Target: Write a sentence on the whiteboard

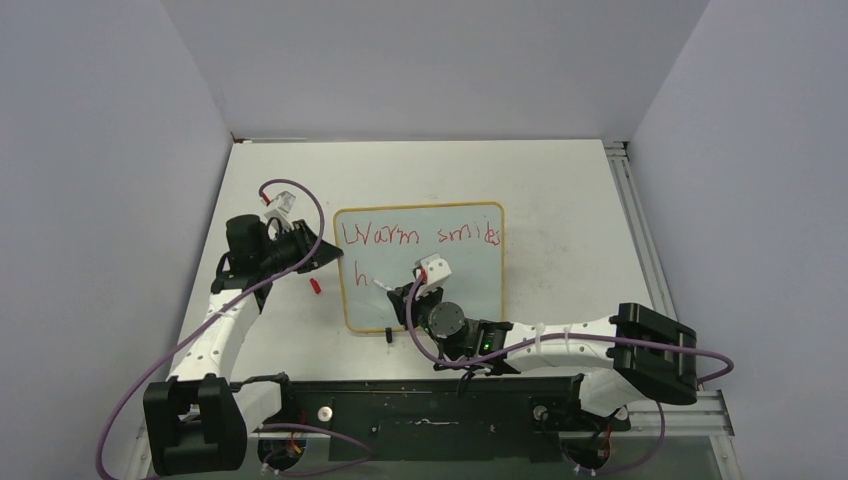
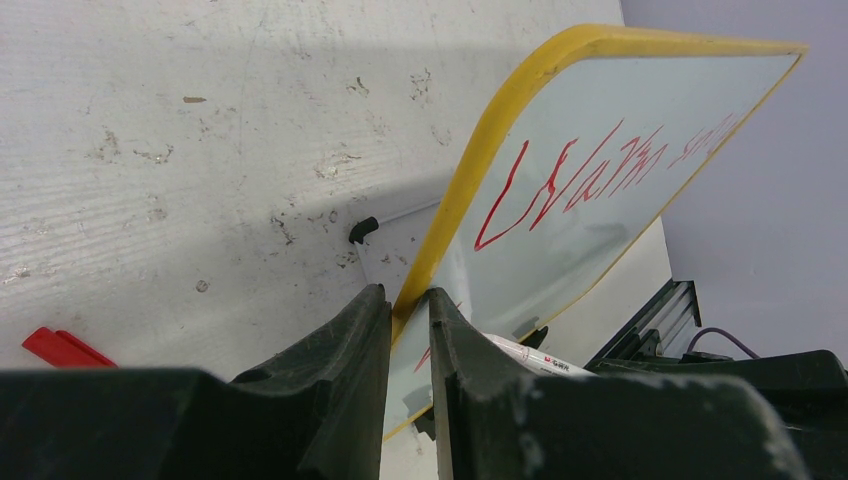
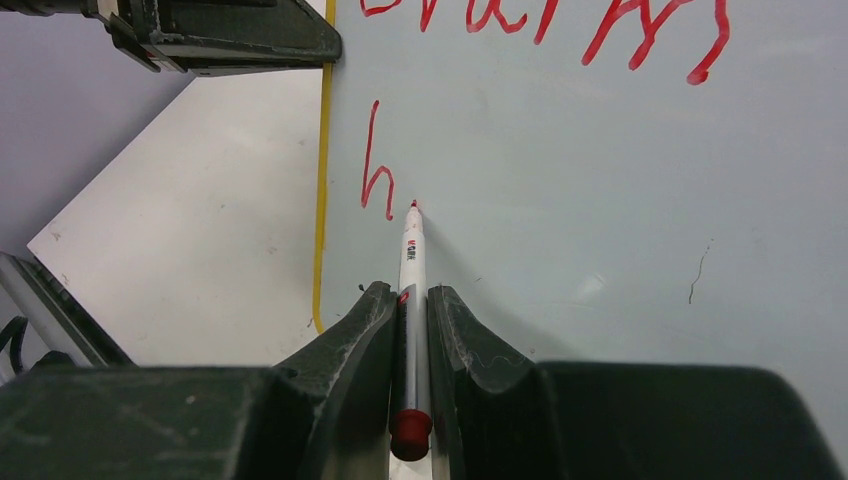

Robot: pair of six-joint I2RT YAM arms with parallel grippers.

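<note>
The whiteboard (image 1: 470,275) with its yellow frame lies mid-table, red writing "Warm smiles" (image 1: 420,236) along its top and an "h" (image 1: 362,276) below. My left gripper (image 1: 327,252) is shut on the board's left yellow edge (image 2: 440,240), the frame pinched between its fingers (image 2: 350,340). My right gripper (image 1: 412,297) is shut on a white marker (image 3: 411,270) with a red end cap. The marker's red tip (image 3: 414,204) touches the board just right of the "h" (image 3: 376,165).
A red marker cap (image 1: 315,286) lies on the table left of the board, also seen in the left wrist view (image 2: 62,348). A small black foot (image 1: 388,333) sticks out at the board's near edge. Grey walls enclose the table on three sides.
</note>
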